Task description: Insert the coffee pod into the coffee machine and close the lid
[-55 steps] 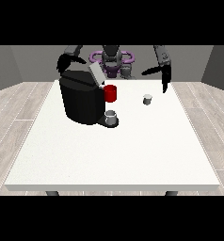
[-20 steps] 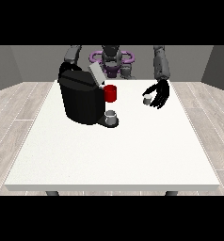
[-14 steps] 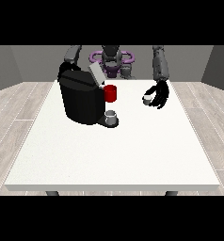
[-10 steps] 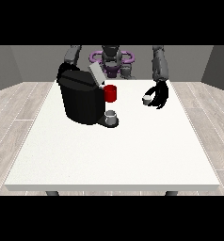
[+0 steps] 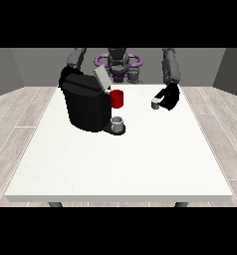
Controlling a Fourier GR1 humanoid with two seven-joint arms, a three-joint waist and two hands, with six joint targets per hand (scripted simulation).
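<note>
Now the robot hand at the view's right (image 5: 168, 96) has come down from its raised pose of a few seconds ago and settled against the small grey cylindrical coffee pod (image 5: 155, 103), its black fingers curled round the pod's far side, so I judge it to be grasping the pod, which sits at the same spot on the white tabletop (image 5: 120, 164), well apart from the machine. That suggests the pickup is under way, with insertion and lid closing still to come. The bulky black coffee machine (image 5: 85, 102) has its pale lid (image 5: 101, 78) standing open. By count: one machine, one pod, one red pod holder, one small grey cup (image 5: 117, 122) under the spout. The other robot hand is hidden behind the machine; its state I cannot tell.
</note>
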